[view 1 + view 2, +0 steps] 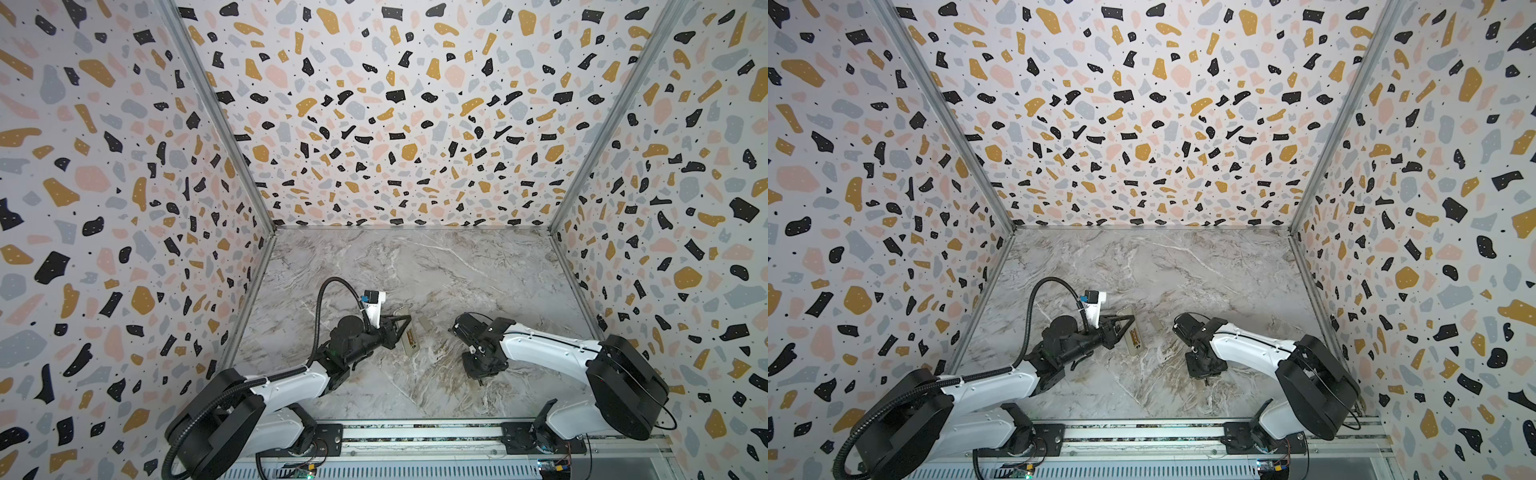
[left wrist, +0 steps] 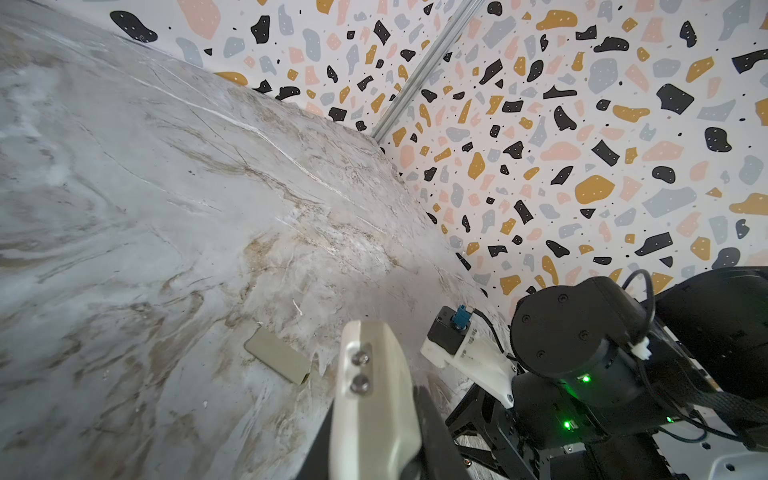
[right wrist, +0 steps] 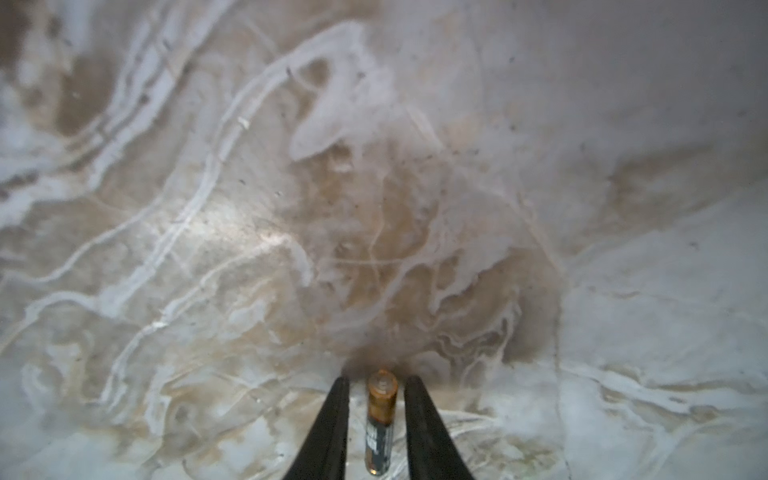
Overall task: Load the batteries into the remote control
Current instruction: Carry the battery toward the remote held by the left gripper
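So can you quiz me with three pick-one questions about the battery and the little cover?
1. Where is the loose battery? A) on the table between the right fingers B) inside a cup C) in a box
2. One end of it is: A) blue B) copper C) green
3. The cover plate is: A) snapped in place B) lying on the table C) held aloft
Answers: A, black fingers stand either side of it; B, that end shines copper; B, it lies flat beside the remote control.
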